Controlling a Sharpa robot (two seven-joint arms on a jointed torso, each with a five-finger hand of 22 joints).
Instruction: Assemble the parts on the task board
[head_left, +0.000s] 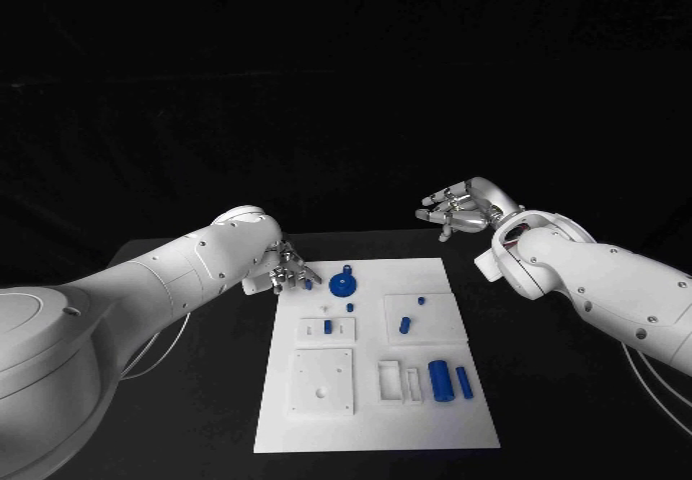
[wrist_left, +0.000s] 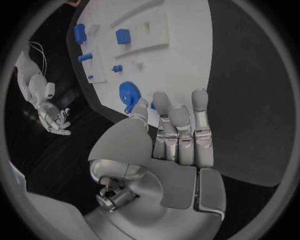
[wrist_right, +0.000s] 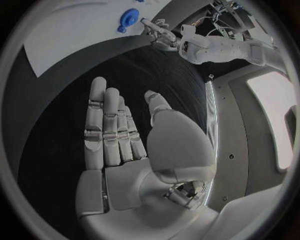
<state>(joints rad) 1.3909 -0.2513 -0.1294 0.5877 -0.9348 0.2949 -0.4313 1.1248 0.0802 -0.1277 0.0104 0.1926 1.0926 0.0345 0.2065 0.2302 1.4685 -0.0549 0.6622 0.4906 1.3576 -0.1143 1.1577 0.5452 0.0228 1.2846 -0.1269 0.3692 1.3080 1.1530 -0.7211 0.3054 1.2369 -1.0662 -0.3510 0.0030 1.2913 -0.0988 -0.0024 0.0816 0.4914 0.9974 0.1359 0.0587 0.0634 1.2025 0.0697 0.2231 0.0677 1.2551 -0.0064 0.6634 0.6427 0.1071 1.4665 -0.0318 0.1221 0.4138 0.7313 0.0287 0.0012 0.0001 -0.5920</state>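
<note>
Black counter (head_left: 216, 420), white task board (head_left: 378, 420) lying flat at its middle.

Left robot hand (head_left: 293, 271) sits at the board's far-left corner, just beside a blue gear (head_left: 343, 283) that rests on the board near its far edge. Fingers extended and side by side, nothing in them; in the left wrist view the fingertips (wrist_left: 200, 100) reach over the board's edge, the gear (wrist_left: 130, 95) just ahead of them, apart from it.

Right robot hand (head_left: 459, 210) is raised above the counter beyond the board's far-right corner, well apart from the parts. Palm flat, fingers (wrist_right: 106, 125) straight, holding nothing.

Parts on the board: a small blue peg (head_left: 405, 324) on the raised white block at right of centre, a small blue piece (head_left: 327, 326) in the block left of it, two blue cylinders (head_left: 441, 381) lying side by side near the right edge, next to a flat-lying white frame (head_left: 392, 381). A plain white square plate (head_left: 322, 381) occupies the near-left area.
</note>
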